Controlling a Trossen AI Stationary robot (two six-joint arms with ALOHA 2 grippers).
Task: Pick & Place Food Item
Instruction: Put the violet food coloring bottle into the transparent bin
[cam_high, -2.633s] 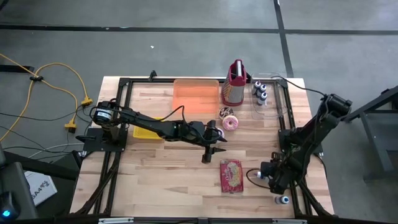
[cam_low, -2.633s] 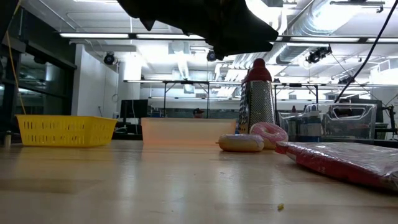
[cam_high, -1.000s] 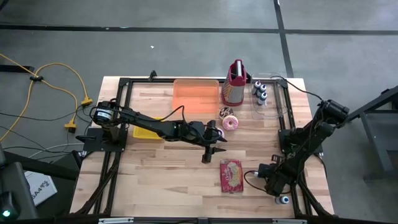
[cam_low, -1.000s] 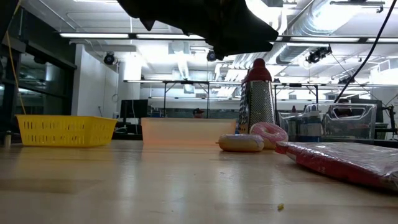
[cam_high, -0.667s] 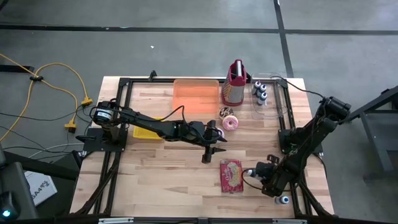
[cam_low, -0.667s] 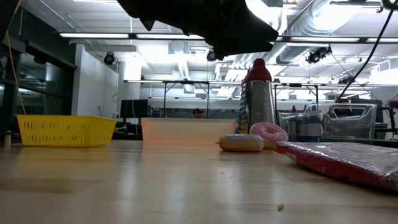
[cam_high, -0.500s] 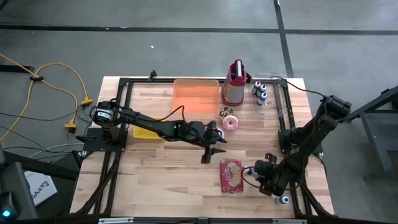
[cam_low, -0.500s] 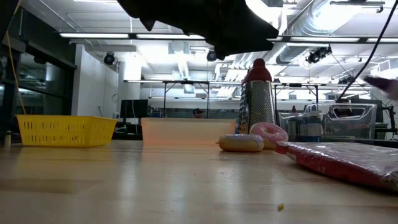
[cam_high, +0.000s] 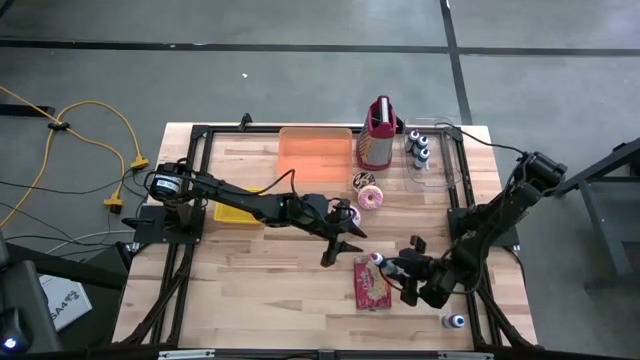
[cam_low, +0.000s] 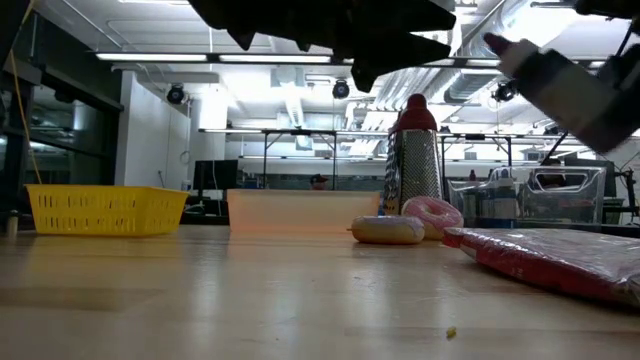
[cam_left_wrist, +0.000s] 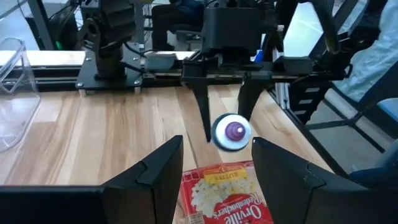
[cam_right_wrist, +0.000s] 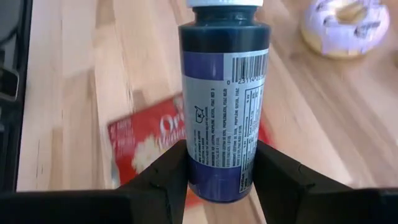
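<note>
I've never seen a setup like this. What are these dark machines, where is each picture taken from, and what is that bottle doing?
Two robot arms work at a wooden table. One camera looks straight down, one sits at table height, and one rides on each wrist. The right claw holds a dark bottle above a red popcorn packet. The left claw hangs open nearby, empty. Also on the table: three doughnuts, a grater, an orange bin, a yellow basket, and small bottles.

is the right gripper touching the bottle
Touching: in the right wrist view the right gripper has both fingers pressed against the sides of the bottle.
</note>
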